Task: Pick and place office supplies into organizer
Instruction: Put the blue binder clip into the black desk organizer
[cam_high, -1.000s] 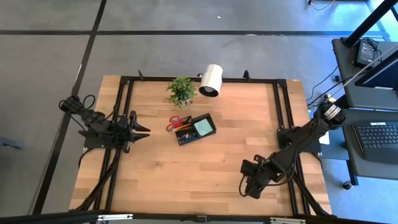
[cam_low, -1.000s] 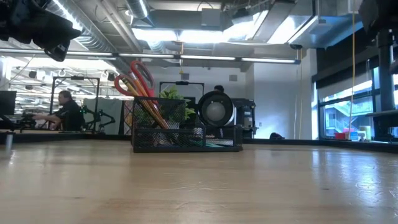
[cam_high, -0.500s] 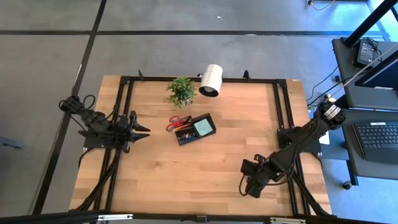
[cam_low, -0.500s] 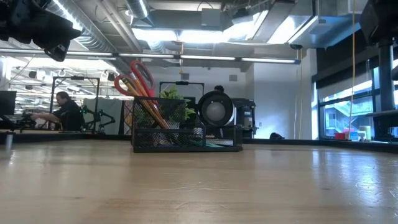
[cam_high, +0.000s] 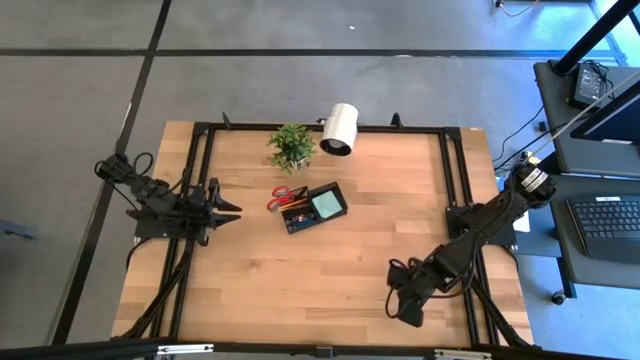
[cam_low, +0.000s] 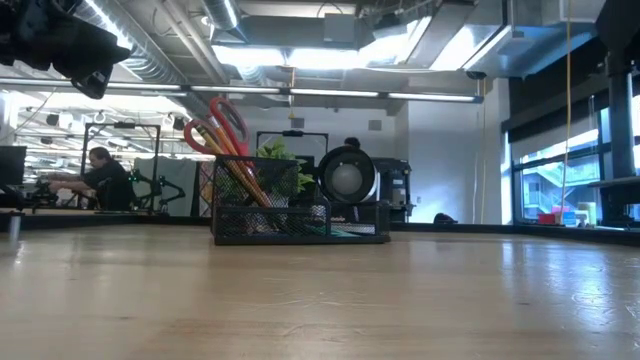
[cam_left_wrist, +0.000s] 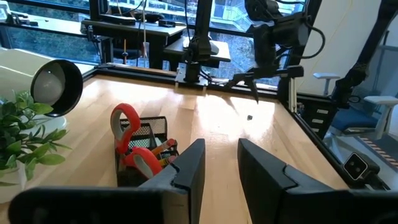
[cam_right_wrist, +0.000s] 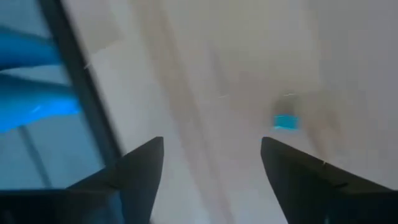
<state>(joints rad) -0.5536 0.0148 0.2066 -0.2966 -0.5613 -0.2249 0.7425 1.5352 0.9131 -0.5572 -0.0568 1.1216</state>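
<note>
Vs a second ago: right gripper (cam_high: 408, 312) is seen shifted slightly toward the table's (cam_high: 330, 270) near edge, jaws now spread wide, nothing held. Left gripper (cam_high: 232, 211) is unchanged, parked at the left side, jaws partly apart, empty.

A small blue piece (cam_right_wrist: 286, 122) is seen on the wood ahead of the right fingers (cam_right_wrist: 140, 171), blurred; its orientation can't be told.

Organizer (cam_high: 315, 207) sits mid-table, long axis diagonal. Scissors (cam_low: 222, 122) are stood in its left end, red handles up, tilted. Teal pad (cam_high: 325, 206) lies in the other compartment.
</note>
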